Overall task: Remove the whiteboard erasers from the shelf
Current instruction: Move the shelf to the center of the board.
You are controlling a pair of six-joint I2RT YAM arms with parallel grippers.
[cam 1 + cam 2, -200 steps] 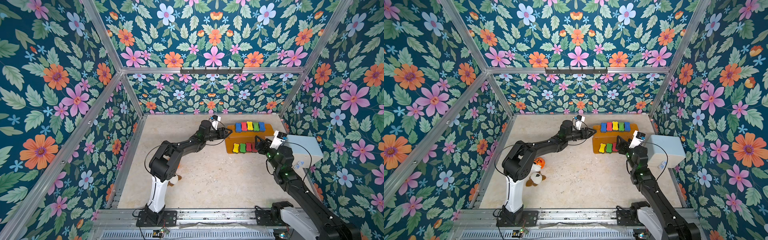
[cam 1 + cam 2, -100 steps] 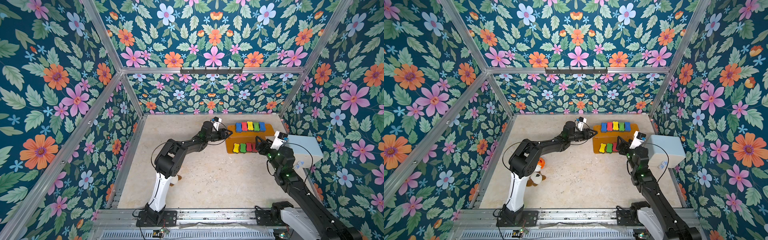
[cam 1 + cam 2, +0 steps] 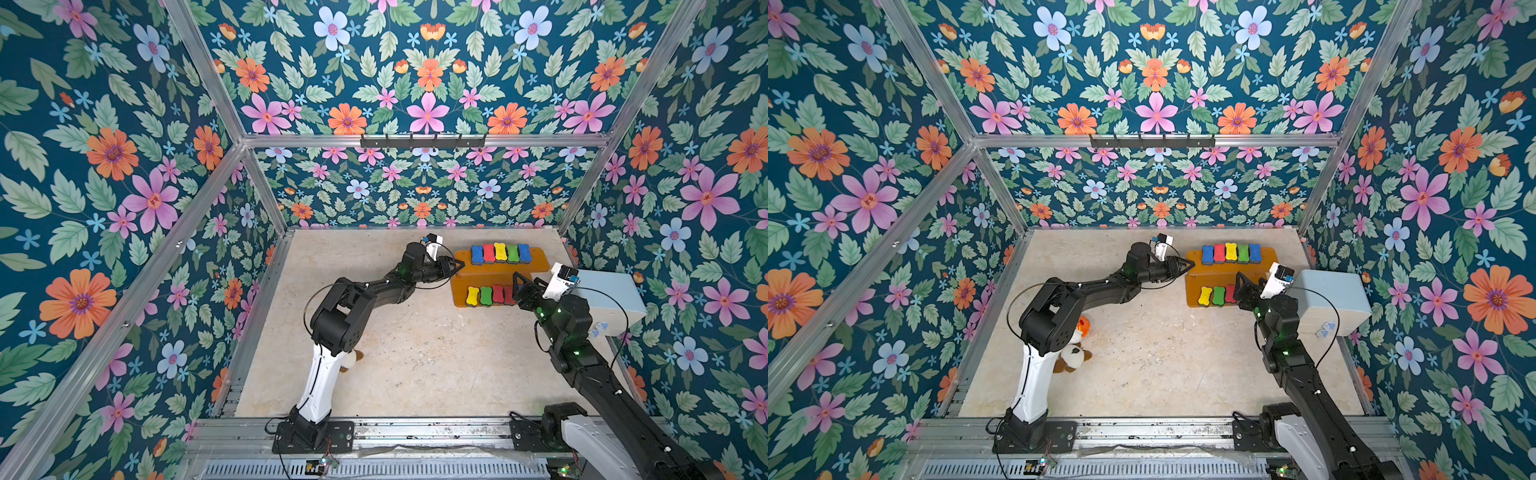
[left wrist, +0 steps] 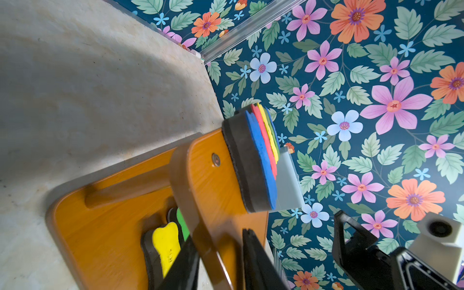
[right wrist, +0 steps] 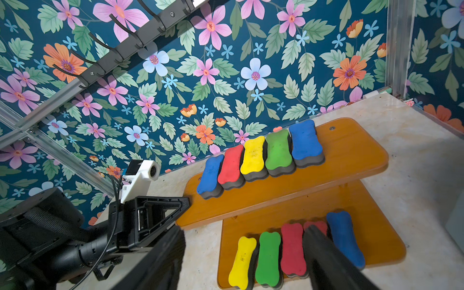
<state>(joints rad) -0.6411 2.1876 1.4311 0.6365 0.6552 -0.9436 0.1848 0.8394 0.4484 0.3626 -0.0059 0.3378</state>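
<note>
- Foam on top and dark felt beneath: the whiteboard erasers [image 5: 253, 158] look light and squashy to me. I expect no weight to fight, only some give under the pads.
- The best hold, I judge, is across the narrow waist of the bone shape, with the pads on the two long sides. They sit packed side to side, so a fingertip may have to wedge between neighbours and could nudge one.
- All ten are on the shelf [image 3: 459, 291]. Five lie on the lower board [image 5: 376, 241] right under the right gripper [image 5: 244, 232], and five on the upper board [image 5: 351, 153] beyond it and higher.
- The right gripper's jaws stand wide apart and hold nothing. It hovers over the lower row, and its wrist view shows the yellow eraser [image 5: 242, 261], a green one and a red one between its fingers.
- The left gripper [image 3: 456, 265] pinches the end of the upper board, one finger above and one below. The blue eraser [image 4: 261, 160] at that end lies just ahead of its tips, untouched.
- The boards look glossy and stiff, so probably slippery. My guess is that the clamp steadies the shelf while the other arm picks.
- A pale blue box [image 3: 611, 293] sits just beside the right gripper on its outer side. Plush toys [image 3: 1075, 355] lie well behind the left gripper, near that arm's base.
</note>
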